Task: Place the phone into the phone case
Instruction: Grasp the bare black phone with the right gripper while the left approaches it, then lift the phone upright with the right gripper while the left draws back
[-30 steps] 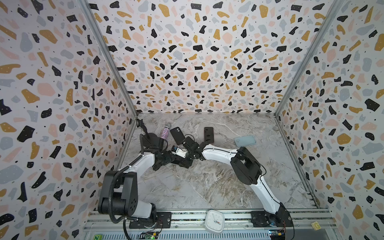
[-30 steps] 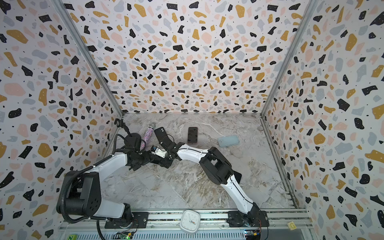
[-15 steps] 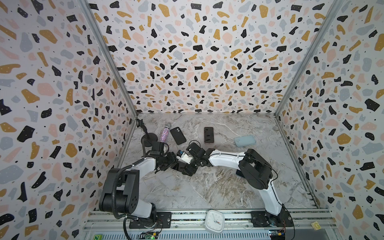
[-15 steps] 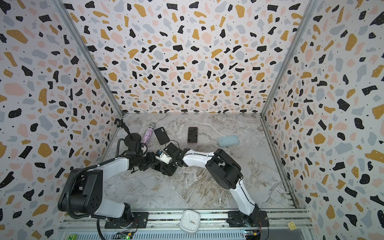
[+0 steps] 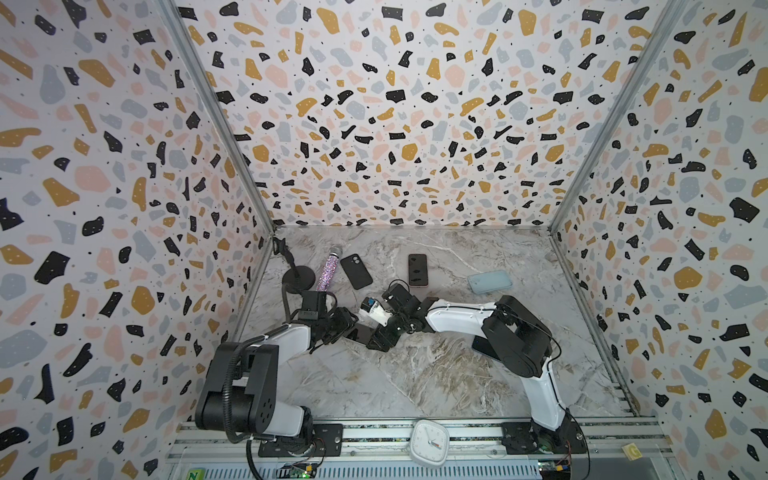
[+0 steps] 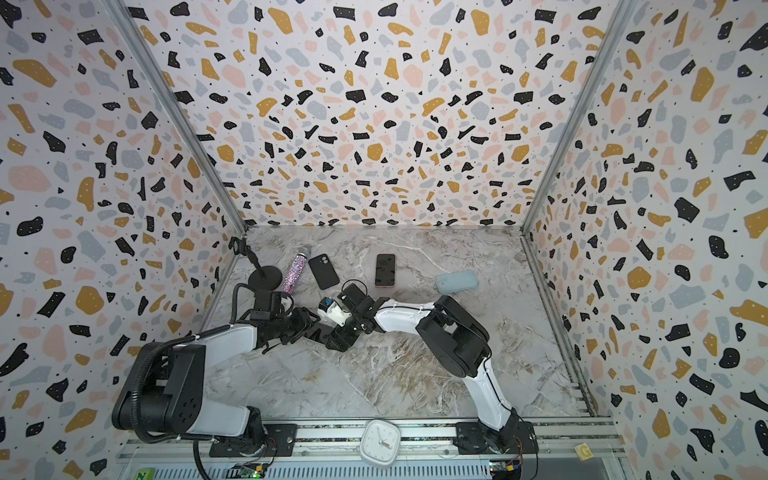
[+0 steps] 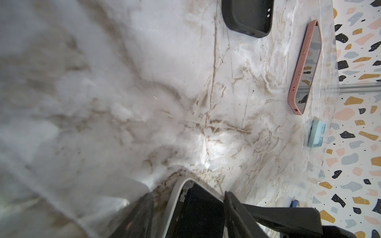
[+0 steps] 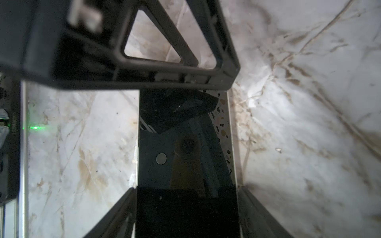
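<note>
In both top views the black phone case (image 5: 356, 271) lies open side up at the upper left of the table (image 5: 415, 374), so its inside is visible; to its right a pink case (image 5: 417, 270) holds a dark-screened handset (image 5: 417, 268); further right lies a pale blue case (image 5: 489, 281), contents unclear; the phone (image 5: 361, 332) is just below frame centre, well apart from the black case, mostly hidden between the left gripper (image 5: 348, 326) and the right gripper (image 5: 384, 334); along the bottom edge a green block (image 5: 192, 475) reads N and a yellow block (image 5: 629, 451) reads G.

Left wrist view: the phone (image 7: 198, 212), silver-rimmed, is cut off at the lower edge; I cannot tell whether the left gripper pinches it.

Right wrist view: the right gripper's fingers (image 8: 115, 214) clamp the phone's (image 8: 185, 154) long sides at the bottom; the left gripper's finger (image 8: 224, 61) covers its far end; the screen shows only reflections.
</note>
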Controlling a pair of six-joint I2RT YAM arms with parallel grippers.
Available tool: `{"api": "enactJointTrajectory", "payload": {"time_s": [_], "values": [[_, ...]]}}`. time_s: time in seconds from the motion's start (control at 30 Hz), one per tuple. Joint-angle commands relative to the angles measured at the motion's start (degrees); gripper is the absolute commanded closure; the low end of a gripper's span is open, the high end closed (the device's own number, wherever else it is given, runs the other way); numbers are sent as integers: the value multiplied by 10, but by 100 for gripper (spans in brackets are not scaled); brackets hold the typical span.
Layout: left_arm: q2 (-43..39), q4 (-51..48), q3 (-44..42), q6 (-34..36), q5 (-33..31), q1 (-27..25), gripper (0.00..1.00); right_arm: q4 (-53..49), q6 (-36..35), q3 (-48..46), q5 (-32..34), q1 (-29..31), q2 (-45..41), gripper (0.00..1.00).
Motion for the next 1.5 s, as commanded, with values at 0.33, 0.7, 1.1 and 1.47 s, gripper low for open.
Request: {"api": "enactJointTrajectory", "payload": {"time_s": [0.33, 0.7, 1.1, 1.47], "values": [[-43, -71, -57, -24, 8, -6, 48, -85, 25, -27, 4, 8, 15, 36], [-63, -60, -81, -27, 10, -6, 58, -84, 28, -27, 8, 16, 11, 35], [-52, -43, -48, -35, 10, -6, 81, -108, 12, 2, 17, 13, -17, 26], [-24, -25, -35, -31, 16, -9, 91, -72, 16, -2, 13, 13, -63, 14]]}}
